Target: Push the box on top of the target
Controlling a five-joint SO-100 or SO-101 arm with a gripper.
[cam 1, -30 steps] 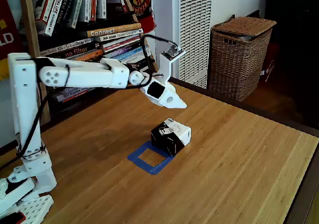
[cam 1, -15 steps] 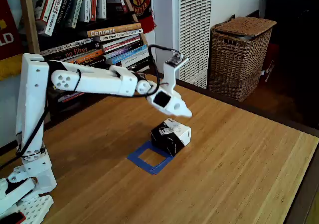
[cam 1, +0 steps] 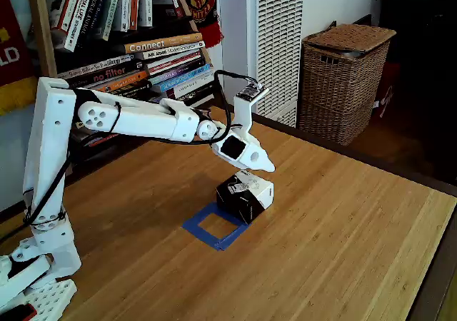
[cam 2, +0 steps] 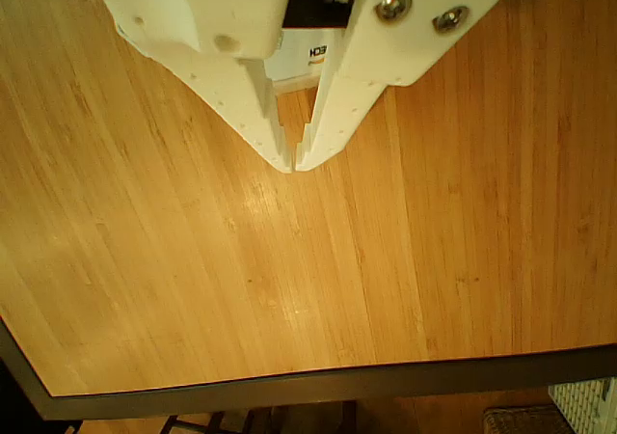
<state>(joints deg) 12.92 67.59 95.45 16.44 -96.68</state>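
Wicker basket [cam 1: 343, 78], lid shut, behind box [cam 1: 245, 196]

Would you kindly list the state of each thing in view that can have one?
gripper: shut, empty, fingers above the box's far edge.
box: upright, overlapping the target's far corner, not centred.
target: flat on the table, mostly uncovered.
wicker basket: lid closed.
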